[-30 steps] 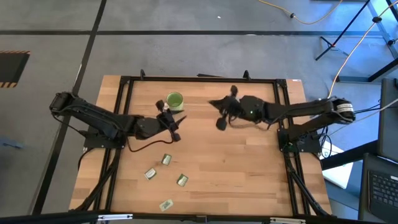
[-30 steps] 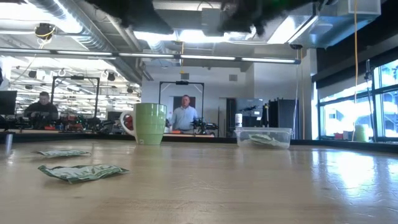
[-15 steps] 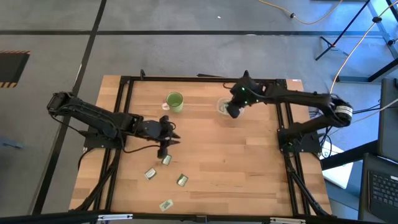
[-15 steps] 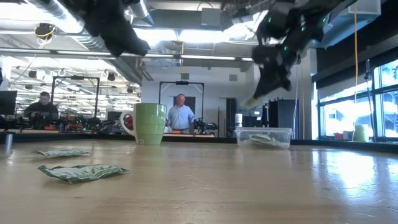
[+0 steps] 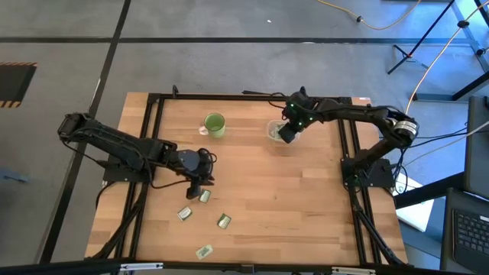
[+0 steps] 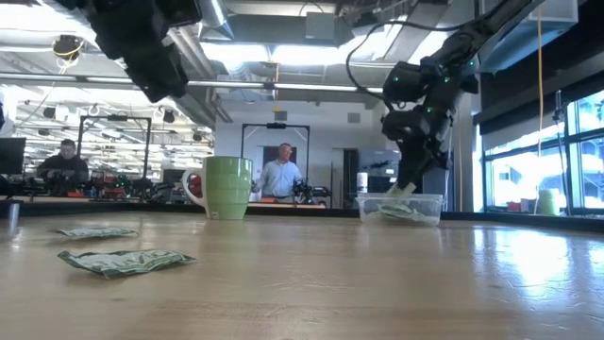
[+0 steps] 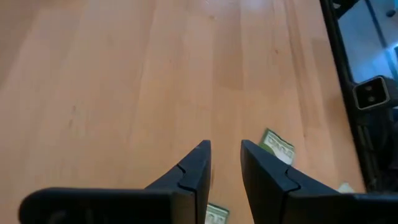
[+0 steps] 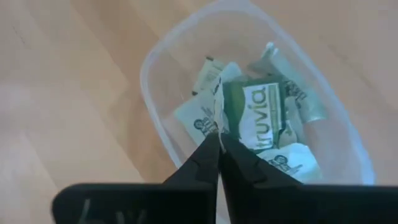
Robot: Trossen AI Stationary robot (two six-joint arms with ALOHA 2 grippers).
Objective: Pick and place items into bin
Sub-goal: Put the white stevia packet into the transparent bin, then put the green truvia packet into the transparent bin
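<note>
Several pale green packets lie flat on the wood: one (image 5: 204, 196) just near-side of my left gripper (image 5: 200, 177), others (image 5: 184, 213) (image 5: 223, 221) (image 5: 203, 251) closer to the near edge. My left gripper (image 7: 225, 149) hangs open above the table, touching nothing, with a packet (image 7: 277, 147) ahead of its fingers. The clear bin (image 5: 273, 131) stands at the far side and holds several packets (image 8: 202, 121). My right gripper (image 5: 285, 134) is right above the bin (image 6: 400, 208), shut on one green packet (image 8: 258, 118). My right gripper pinches the green packet by one edge (image 8: 218, 121) between its two shut fingers (image 8: 208, 158), coming from above and pointing down. The packet hangs below the fingers (image 6: 403, 192), inside the bin's rim, over the packets lying there.
A green mug (image 5: 215, 124) (image 6: 226, 187) stands at the far side, left of the bin. A black frame (image 5: 153, 114) runs round the table's edges. Bare wood stretches between the two arms. People (image 6: 276, 175) show in the room beyond.
My right gripper has come down over the bin, carrying the packet. My left gripper has moved from beside the mug toward the near edge, ending just above the nearest packet on the table.
</note>
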